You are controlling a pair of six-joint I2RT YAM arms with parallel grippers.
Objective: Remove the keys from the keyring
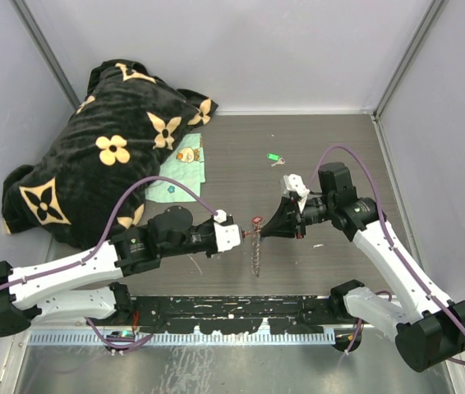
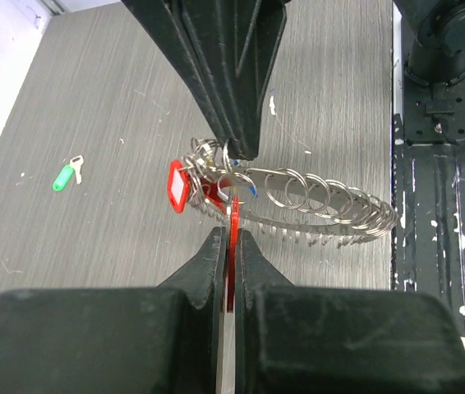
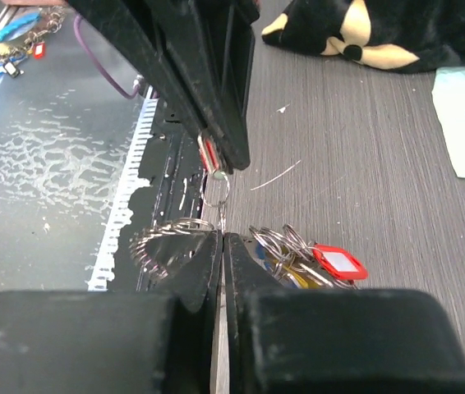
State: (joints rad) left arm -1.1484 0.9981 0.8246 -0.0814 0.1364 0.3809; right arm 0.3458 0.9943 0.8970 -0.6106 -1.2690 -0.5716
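While one green-tagged key lies loose on the table, well beyond both claws, the rest of the job hangs right between them. Left claw is clamped tight on a red tag, edge-on between its fingers. Right claw meets it nose to nose, closed narrow on the metal where that key's small split ring joins the keyring (exactly which wire it has, I can't tell).

The keyring dangles from that pinch point, just beneath the two claws, its coil trailing back toward the arm bases.

So, the score as I judge it: one key off, and one being worked on, not yet parted. Plenty left, too. Bunched just beside the right claw's fingertips are more keys, a second red tag among them and flashes of yellow and blue; I can't count them all.

My read is that it's early going. This red one needs its split ring wound clear, then the bunch follows one by one. The black flowered cushion and pale cloth sit far out on the left claw's side, out of play.
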